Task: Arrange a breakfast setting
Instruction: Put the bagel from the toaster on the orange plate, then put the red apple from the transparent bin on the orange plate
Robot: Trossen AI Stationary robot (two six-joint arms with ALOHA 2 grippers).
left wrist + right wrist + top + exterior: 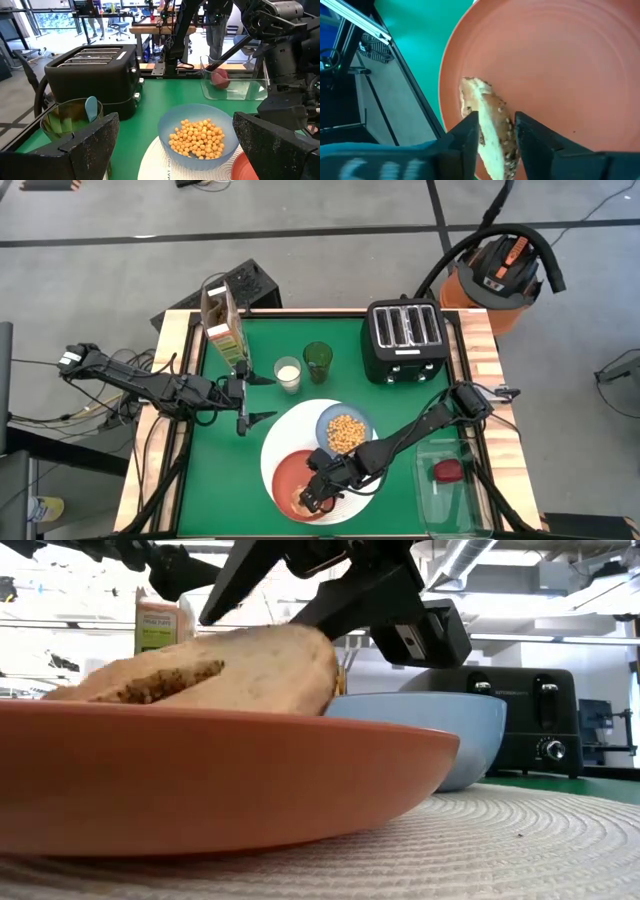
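A large white placemat [283,438] lies at the table's near middle. On it rest an orange-red plate [290,472] and a light-blue bowl [346,430] of cereal balls. My right gripper [312,496] is shut on a slice of bread [490,120] that stands on the orange-red plate [560,60]. My left gripper [268,399] is open and empty, left of the white placemat, by a glass of milk [288,374]. The blue-handled spoon [91,108] stands in a green cup [318,362]. My right gripper pinches the bread slice's two flat faces [492,127] between its two fingers, at one end of the slice. The fingers slant down from above, coming from the table's right. The slice [230,665] stands tilted, with its lower crust edge on the orange-red plate [200,770].
A black four-slot toaster [405,340] stands at the far right. A clear container [455,485] with a red thing inside stands at the near right edge. A cereal box [222,320] stands at the far left. Bare green table lies at the near left.
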